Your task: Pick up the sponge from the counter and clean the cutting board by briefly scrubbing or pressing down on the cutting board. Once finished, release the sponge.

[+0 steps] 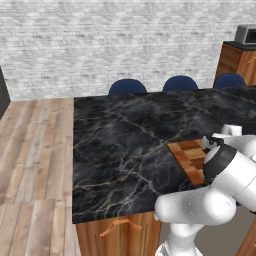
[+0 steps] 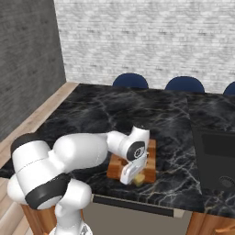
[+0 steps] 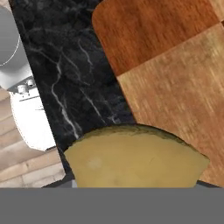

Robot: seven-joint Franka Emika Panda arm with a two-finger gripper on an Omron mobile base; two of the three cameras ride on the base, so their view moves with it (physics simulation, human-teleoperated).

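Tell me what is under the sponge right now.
In the hand view the sponge sits over the black counter and the edge of the cutting board. Its lower edge and whatever lies directly beneath it are covered, so contact cannot be judged.

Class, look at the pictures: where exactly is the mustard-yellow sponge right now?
In the right base view the sponge sits by the near edge of the cutting board, just under the pincer, close to the counter's front edge.

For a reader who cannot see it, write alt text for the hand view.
A yellow sponge fills the lower middle, held in the gripper close to the camera over a black marble counter. A checkered wooden cutting board lies partly beneath it, with a rounded corner at the top.
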